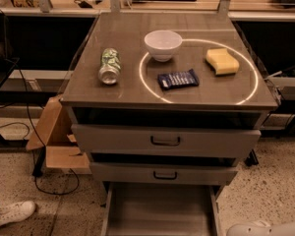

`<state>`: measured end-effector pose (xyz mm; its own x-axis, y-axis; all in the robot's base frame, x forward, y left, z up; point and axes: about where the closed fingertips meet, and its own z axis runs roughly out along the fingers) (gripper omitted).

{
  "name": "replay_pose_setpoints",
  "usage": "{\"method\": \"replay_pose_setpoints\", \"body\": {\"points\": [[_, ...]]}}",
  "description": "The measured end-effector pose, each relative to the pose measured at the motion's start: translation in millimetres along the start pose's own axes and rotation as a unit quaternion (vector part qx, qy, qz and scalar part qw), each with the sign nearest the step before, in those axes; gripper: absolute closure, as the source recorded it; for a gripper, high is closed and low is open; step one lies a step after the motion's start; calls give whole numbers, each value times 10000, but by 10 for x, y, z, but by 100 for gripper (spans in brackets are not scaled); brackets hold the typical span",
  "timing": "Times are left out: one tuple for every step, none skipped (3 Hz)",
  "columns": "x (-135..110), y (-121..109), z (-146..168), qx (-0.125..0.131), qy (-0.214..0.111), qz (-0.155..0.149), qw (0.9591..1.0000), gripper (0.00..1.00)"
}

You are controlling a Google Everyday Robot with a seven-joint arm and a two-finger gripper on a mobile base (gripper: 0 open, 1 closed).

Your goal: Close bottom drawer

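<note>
The bottom drawer (160, 213) is pulled out at the foot of the grey cabinet, a shallow tray with a plain flat grey inside. It runs off the lower edge of the view. Above it are the middle drawer (137, 173) and the widest top drawer (128, 140), each with a dark loop handle, both slightly out. A white rounded part of my arm (268, 228) shows at the bottom right corner, right of the open drawer. The gripper itself is out of view.
On the cabinet top lie a green can (109, 66) on its side, a white bowl (162, 44), a blue packet (178, 78) and a yellow sponge (221, 61). A cardboard box (54, 136) and cables sit left of the cabinet. A white shoe (12, 214) is at the bottom left.
</note>
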<state>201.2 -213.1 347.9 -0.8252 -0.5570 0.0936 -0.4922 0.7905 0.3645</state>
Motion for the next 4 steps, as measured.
{"method": "replay_pose_setpoints", "body": {"points": [[39, 23, 93, -89, 55, 36, 9999, 100], [174, -27, 262, -226, -126, 387, 9989, 100], [252, -119, 646, -548, -230, 774, 9952, 100], [245, -167, 1079, -1041, -379, 1153, 9871, 100]]}}
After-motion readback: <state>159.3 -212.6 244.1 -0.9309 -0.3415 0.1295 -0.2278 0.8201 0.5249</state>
